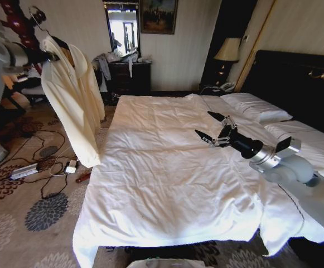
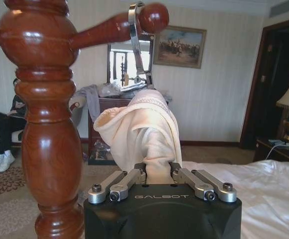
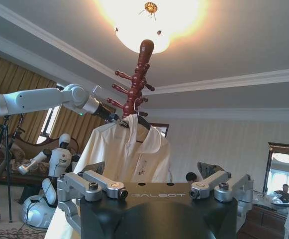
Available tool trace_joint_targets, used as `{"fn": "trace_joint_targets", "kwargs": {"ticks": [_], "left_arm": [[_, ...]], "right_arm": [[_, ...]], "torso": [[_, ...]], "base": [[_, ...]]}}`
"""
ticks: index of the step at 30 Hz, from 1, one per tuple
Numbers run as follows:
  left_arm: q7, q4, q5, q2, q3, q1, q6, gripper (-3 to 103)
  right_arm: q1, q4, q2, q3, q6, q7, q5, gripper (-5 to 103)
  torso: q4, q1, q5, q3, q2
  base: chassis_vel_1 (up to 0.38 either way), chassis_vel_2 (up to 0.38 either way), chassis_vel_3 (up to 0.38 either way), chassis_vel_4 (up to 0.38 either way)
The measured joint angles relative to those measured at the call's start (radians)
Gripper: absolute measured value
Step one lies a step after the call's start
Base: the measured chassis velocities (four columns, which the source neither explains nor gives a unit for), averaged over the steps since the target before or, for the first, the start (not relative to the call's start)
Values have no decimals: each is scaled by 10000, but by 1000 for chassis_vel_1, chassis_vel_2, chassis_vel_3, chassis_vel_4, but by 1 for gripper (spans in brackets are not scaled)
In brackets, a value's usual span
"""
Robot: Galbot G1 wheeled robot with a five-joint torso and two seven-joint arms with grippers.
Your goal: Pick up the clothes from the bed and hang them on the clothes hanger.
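The left end effector (image 2: 156,174) was clamped on the cream shirt (image 1: 75,95), which hung on the clothes hanger (image 2: 139,45) hooked over a wooden coat stand (image 2: 49,124). The right end effector (image 1: 212,129) hovered over the bed (image 1: 167,167), fingers apart.

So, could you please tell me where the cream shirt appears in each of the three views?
Head view: cream shirt hangs upper left, beside the bed.
Left wrist view: centre, just beyond the left gripper.
Right wrist view: centre, below the wooden coat stand.
Shared landmark: the coat stand.
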Motion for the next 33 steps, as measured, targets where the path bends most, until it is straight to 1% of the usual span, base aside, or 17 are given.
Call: {"fn": "trace_joint_targets", "kwargs": {"ticks": [8, 13, 16, 17, 18, 19, 20, 22, 23, 24, 25, 27, 28, 30, 31, 32, 33], "left_arm": [[-28, -190, 97, 80, -139, 236, -1, 17], [-216, -433, 273, 198, -155, 371, -273, 15], [-275, -801, 287, 395, -318, 611, -670, 32], [-275, -801, 287, 395, -318, 611, -670, 32], [-286, -964, 241, 479, -397, 719, -811, 32], [-304, -1108, 175, 545, -468, 818, -947, 37], [-341, -1290, 86, 632, -576, 944, -1097, 42], [-436, -1767, -129, 855, -908, 1312, -1455, 53], [-436, -1767, -129, 855, -908, 1312, -1455, 53], [-447, -1896, -163, 912, -1003, 1412, -1536, 53], [-462, -2227, -215, 1085, -1242, 1667, -1719, 58], [-468, -2729, -235, 1350, -1578, 2069, -1865, 70], [-468, -2729, -235, 1350, -1578, 2069, -1865, 70], [-452, -3525, -237, 1768, -2106, 2705, -2016, 81], [-445, -3938, -245, 1960, -2399, 3055, -2098, 81], [-427, -4350, -267, 2149, -2675, 3425, -2220, 85], [-427, -4350, -267, 2149, -2675, 3425, -2220, 85]], "right_arm": [[-66, 25, -15, 49, 35, -7, -17, 100], [-67, 36, -12, 62, 46, -9, 3, 100], [-65, 75, 95, 61, -78, 112, 356, 100], [-65, 75, 95, 61, -78, 112, 356, 100], [-66, 102, 144, 62, -121, 262, 442, 100], [-65, 122, 184, 63, -144, 415, 480, 100], [-65, 166, 252, 66, -185, 716, 515, 100], [-65, 298, 434, 69, -278, 1585, 547, 100], [-65, 298, 434, 69, -278, 1585, 547, 100], [-65, 337, 486, 69, -303, 1816, 547, 100], [-66, 413, 605, 69, -375, 2334, 547, 100], [-81, 462, 819, 77, -422, 2927, 490, 100], [-81, 462, 819, 77, -422, 2927, 490, 100], [-200, 469, 1090, 179, -445, 3263, 391, 100], [-291, 479, 1205, 267, -459, 3360, 349, 100], [-439, 509, 1368, 402, -492, 3537, 296, 100], [-439, 509, 1368, 402, -492, 3537, 296, 100]], "torso": [[0, -1, 2, -1, 0], [-1, -1, 0, 0, 1], [-2, -1, 1, -1, 1], [-2, -1, 1, -1, 1], [-1, -1, 1, -1, 1], [0, -1, 0, -1, 1], [1, -1, -2, -1, 1], [-1, -1, 0, -1, 1], [-1, -1, 0, -1, 1], [-2, -1, 0, -1, 0], [-3, 0, 1, -1, 1], [-1, -1, 0, -1, 1], [-1, -1, 0, -1, 1], [-1, 0, -1, -1, 1], [0, 0, 0, -1, 1], [4, -1, 0, -2, 1], [4, -1, 0, -2, 1]], "base": [[0, 0, 0, 0], [0, 0, 0, 0], [0, 0, 0, 0], [0, 0, 0, 0], [0, 0, 0, 0], [0, 0, 0, 0], [0, 0, 0, 0], [0, 0, 0, 0], [0, 0, 0, 0], [0, 0, 0, 0], [0, 0, 0, 0], [0, 0, 0, 0], [0, 0, 0, 0], [0, 0, 0, 0], [0, 0, 0, 0], [0, 0, 0, 0], [0, 0, 0, 0]]}}
